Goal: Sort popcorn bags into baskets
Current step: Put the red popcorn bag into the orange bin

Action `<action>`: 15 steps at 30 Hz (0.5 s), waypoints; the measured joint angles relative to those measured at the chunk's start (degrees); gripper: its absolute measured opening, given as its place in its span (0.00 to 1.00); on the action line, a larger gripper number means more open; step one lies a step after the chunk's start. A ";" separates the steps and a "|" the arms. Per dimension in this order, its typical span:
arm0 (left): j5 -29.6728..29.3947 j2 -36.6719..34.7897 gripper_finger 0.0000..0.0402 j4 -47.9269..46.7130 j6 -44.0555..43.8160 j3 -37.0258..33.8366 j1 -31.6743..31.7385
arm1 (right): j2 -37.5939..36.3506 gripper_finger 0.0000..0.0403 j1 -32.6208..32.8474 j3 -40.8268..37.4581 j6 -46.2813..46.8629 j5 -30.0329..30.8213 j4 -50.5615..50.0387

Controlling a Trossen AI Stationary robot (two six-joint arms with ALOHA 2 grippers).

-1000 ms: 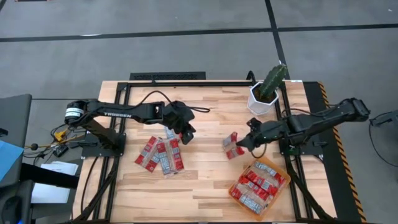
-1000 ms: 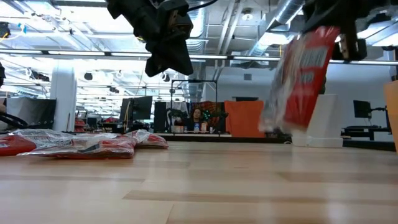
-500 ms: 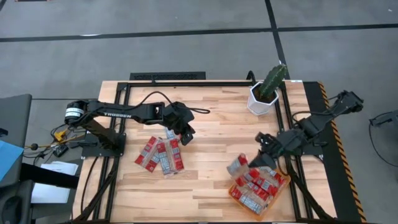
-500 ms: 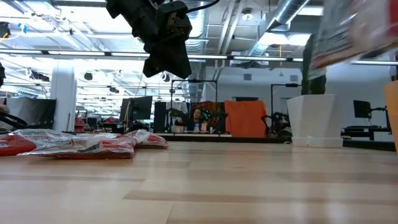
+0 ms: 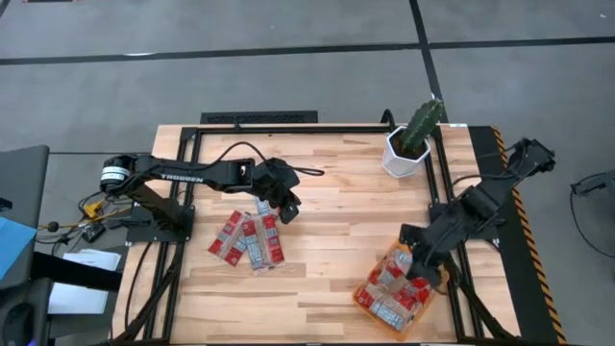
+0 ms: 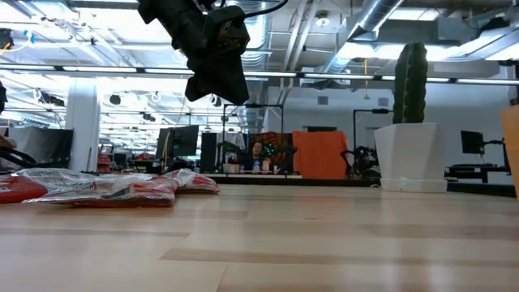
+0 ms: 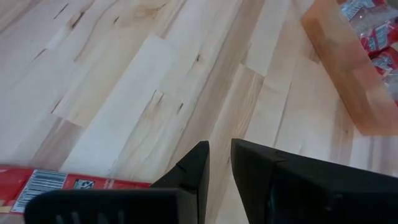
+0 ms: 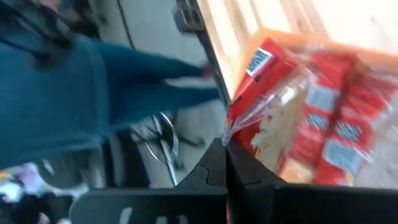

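Several red popcorn packets [image 5: 248, 238] lie flat in a pile on the table's left half, also seen in the low view [image 6: 105, 186]. My left gripper [image 5: 287, 208] hangs slightly open above the pile's far right corner and touches nothing; its fingers [image 7: 217, 163] show over bare wood. The orange basket [image 5: 361, 294] sits at the near right with several packets inside. My right gripper [image 5: 415, 261] is over the basket, shut on a larger red bag with a yellowish centre [image 5: 392, 273]. My right gripper pinches the larger popcorn bag by one edge corner [image 8: 229, 133] between its two fingers, coming from above and from the table's right. The bag [image 8: 273, 106] stretches away from the fingers over the packets in the basket [image 8: 339, 127]; whether it rests on them I cannot tell.
A white pot with a cactus [image 5: 408, 144] stands at the far right, tall in the low view [image 6: 409, 150]. Bare wood lies between the pile and the basket wall [image 7: 348, 74]. Black frame rails run along the table's left, far and right sides. A person in blue shows beyond the near edge [image 8: 68, 93].
My right gripper has carried the larger bag from the table's middle toward the near right and slightly up, from hanging upright in the air to over the basket. The bag has left the low view.
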 joint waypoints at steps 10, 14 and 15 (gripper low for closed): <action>-0.24 0.00 0.14 -0.17 -0.11 0.00 0.00 | 10.23 0.01 -0.04 9.62 -11.10 -10.93 -20.50; -0.61 0.00 0.14 -0.31 -0.11 -0.04 -0.02 | 13.30 0.01 -0.04 12.75 -18.12 -10.96 -26.27; -0.61 0.00 0.14 -0.29 -0.11 -0.04 -0.02 | 13.97 0.01 -0.06 13.51 -20.08 -10.98 -27.45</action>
